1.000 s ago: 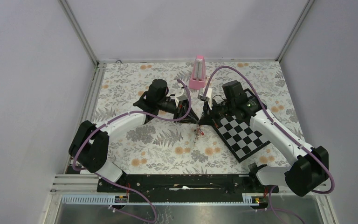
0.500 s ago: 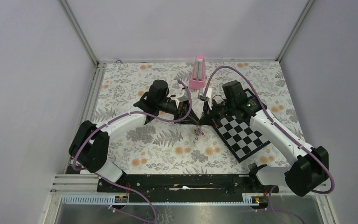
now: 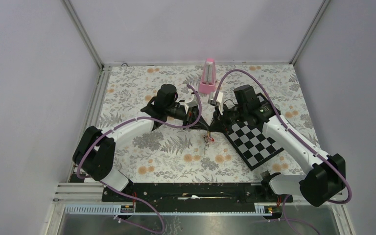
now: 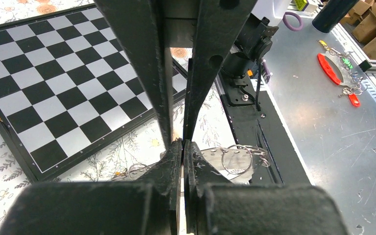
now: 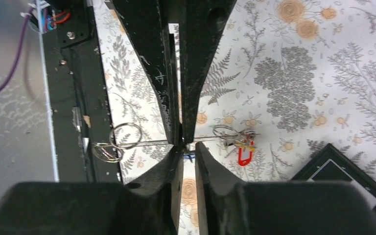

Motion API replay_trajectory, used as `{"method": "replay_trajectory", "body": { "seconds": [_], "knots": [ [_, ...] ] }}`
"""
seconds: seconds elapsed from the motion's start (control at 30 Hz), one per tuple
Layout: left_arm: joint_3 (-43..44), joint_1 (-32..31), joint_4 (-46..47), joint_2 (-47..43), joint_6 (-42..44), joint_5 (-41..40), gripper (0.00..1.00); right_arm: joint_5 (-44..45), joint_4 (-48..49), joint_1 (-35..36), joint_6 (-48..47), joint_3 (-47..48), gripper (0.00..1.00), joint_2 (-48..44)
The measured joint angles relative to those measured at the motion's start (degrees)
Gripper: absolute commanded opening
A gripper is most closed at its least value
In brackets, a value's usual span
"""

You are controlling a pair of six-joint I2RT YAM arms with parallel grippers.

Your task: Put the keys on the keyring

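The keyring hangs between both grippers above the floral table. My left gripper is shut on its flat grey strap, and a silver ring lies against the strap to the right. In the right wrist view the strap shows edge-on as a thin line, with silver rings at one end and a red piece at the other. My right gripper stands slightly open just under the strap. A bit of blue shows at its tips and a yellow sliver sits by the red piece. I cannot make out the keys' shapes.
A tilted chessboard lies under the right arm. A pink metronome-like block stands at the back centre. The black base rail runs along the near edge, and beyond it a steel bench holds red-handled items.
Both arms stay in place. My left gripper has closed on the strap and my right gripper has parted its jaws a little. The hanging bundle barely moves.
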Motion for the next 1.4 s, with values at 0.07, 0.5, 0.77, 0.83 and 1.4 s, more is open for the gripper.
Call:
{"method": "replay_trajectory", "body": {
  "seconds": [0.07,0.5,0.77,0.83,1.4],
  "knots": [
    [-0.15,0.00,0.04,0.00,-0.11,0.04,0.00,0.55,0.48,-0.13,0.13,-0.26,0.30,-0.37],
    [-5.90,0.11,18.71,0.00,-16.65,2.38,0.00,-1.49,3.96,-2.19,-0.02,-2.80,0.35,-4.35],
    [-5.97,0.15,24.09,0.00,-21.51,3.67,0.00,-4.04,4.00,-2.32,-1.55,-3.72,0.35,-4.35],
    [-5.97,0.17,24.52,0.00,-21.90,3.72,0.00,-4.04,4.00,-2.32,-1.70,-3.72,0.34,-4.37],
    [-5.46,2.56,20.70,0.00,-17.42,4.13,0.00,-2.60,-2.54,-3.06,-6.43,-3.21,0.43,-7.67]
  ]
}}
